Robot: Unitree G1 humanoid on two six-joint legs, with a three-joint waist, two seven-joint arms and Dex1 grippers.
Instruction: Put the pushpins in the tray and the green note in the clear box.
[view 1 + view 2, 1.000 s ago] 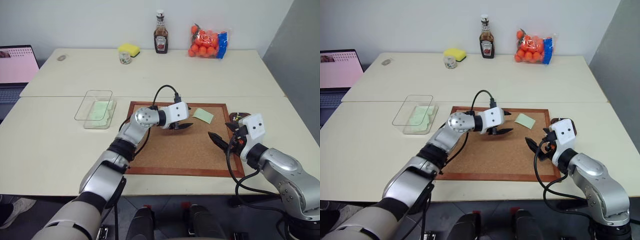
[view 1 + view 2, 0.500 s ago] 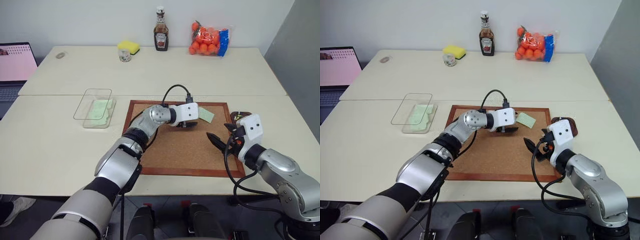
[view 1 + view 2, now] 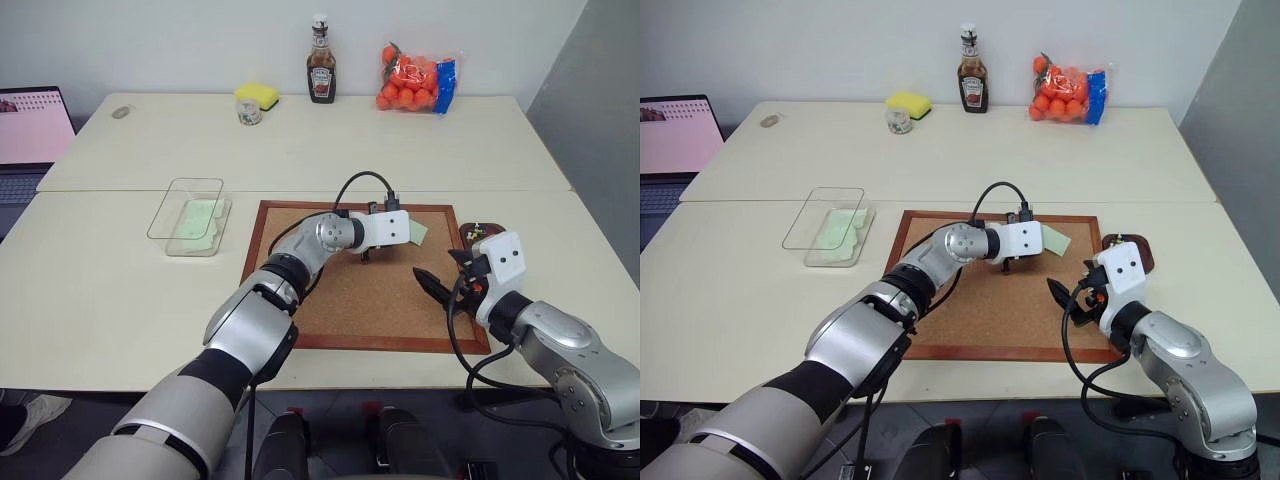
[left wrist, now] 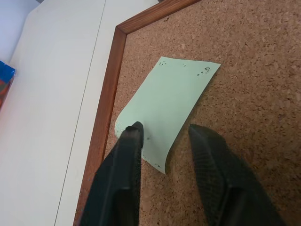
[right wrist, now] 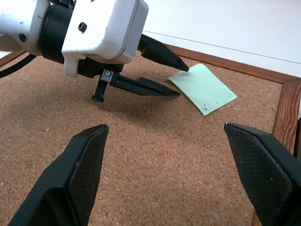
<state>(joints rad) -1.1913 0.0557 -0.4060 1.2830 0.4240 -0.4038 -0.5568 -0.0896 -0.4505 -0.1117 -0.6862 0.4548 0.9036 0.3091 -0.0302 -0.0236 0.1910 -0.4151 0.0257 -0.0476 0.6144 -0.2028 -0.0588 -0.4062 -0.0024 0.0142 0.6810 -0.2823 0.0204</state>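
The green note [image 4: 175,101] lies flat near the far right corner of the corkboard [image 3: 350,342], its near edge curled up a little. My left gripper [image 4: 164,128] is open at that edge. One fingertip [image 4: 134,128] rests on the note's corner and the other sits on the cork beside it. The right wrist view shows the same left gripper [image 5: 182,81] at the note [image 5: 207,89]. My right gripper [image 5: 165,127] hangs wide open and empty over the board's right side. The tray [image 3: 470,240] sits just off the board's right edge, with tiny yellow and green pushpins [image 3: 478,231] in it. The clear box [image 3: 165,215] stands left of the board with pale green slips inside.
Along the table's far edge stand a ketchup bottle [image 3: 321,62], a bag of oranges [image 3: 412,78], a yellow sponge [image 3: 258,95] and a small jar [image 3: 249,113]. A laptop [image 3: 30,130] is at the far left.
My left gripper has moved right across the corkboard to the green note, and its fingers have drawn closer together. The right arm has stayed put.
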